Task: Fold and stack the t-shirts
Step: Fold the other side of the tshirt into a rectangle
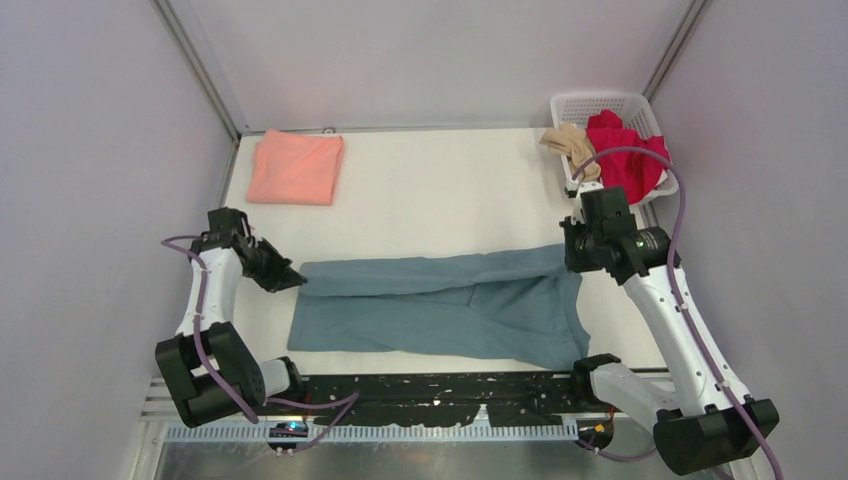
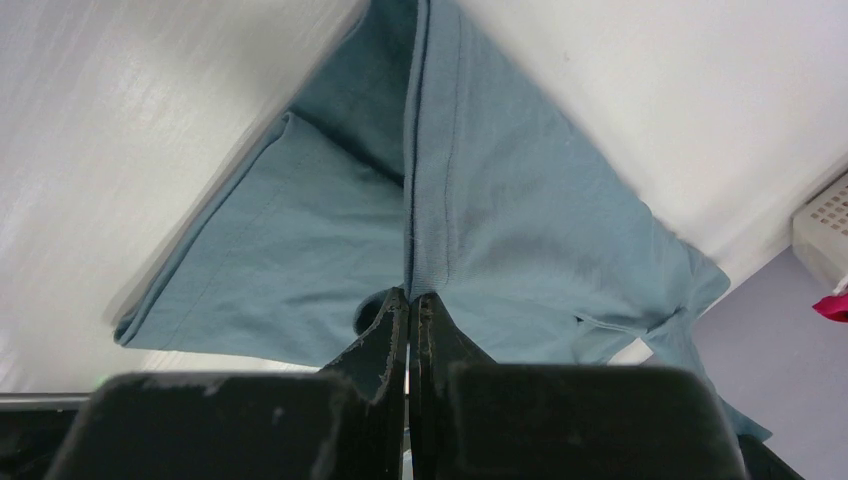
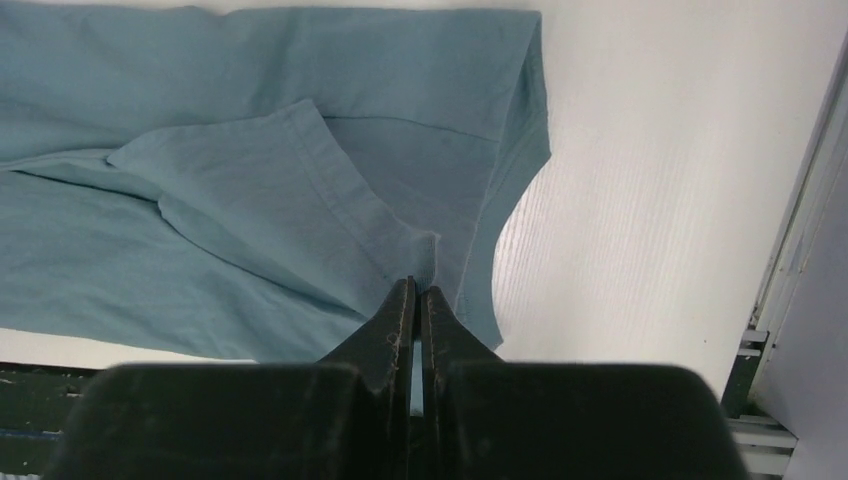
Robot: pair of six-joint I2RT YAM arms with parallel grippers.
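White table (image 1: 440, 190), pale walls (image 1: 430, 60) — left gripper (image 2: 410, 296) and right gripper (image 3: 415, 286) each clamped tight on the blue shirt (image 1: 430, 315).

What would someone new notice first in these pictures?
A slate-blue t-shirt stretches across the middle of the table, with the left jaws shut on its left end and the right jaws shut on its right end. A folded salmon-pink shirt lies at the far left corner, and a white basket at the far right holds a red shirt and a beige shirt.
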